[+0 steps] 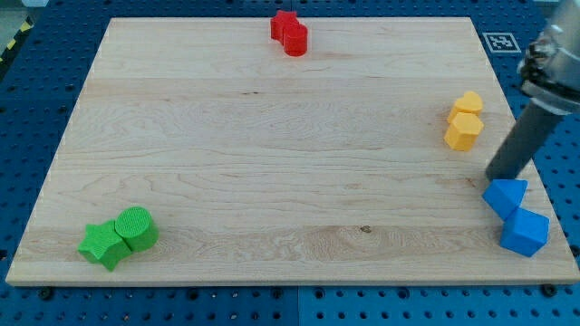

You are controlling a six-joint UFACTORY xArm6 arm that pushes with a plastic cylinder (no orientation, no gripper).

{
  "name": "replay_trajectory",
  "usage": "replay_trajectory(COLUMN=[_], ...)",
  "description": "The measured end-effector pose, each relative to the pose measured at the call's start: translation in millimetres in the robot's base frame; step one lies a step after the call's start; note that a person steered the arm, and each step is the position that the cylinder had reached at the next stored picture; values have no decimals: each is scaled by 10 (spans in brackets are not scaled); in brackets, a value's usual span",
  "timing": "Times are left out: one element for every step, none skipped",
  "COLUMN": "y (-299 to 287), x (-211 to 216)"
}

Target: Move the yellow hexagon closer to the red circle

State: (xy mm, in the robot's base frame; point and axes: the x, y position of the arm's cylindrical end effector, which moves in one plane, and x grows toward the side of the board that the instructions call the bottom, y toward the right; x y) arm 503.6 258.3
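The yellow hexagon (463, 132) lies near the view's right edge of the wooden board, touching a second yellow block (468, 102) just above it. The red circle (295, 40) sits at the view's top centre, touching another red block (283, 24) on its upper left. My tip (497, 177) is at the view's right, a little below and to the right of the yellow hexagon and just above a blue block, apart from the hexagon.
Two blue blocks, one (505, 196) above the other (525, 233), lie at the view's lower right. A green circle (135, 226) and a green star-like block (102, 244) lie at the lower left. The board's right edge (517, 118) is close to the yellow blocks.
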Motion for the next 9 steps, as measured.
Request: replay_trajectory(y=[237,217,62,-169,-451,-689,-834,-877,-877], x=[-19,-129,-337,-536,-681,-739,-742,-742,-742])
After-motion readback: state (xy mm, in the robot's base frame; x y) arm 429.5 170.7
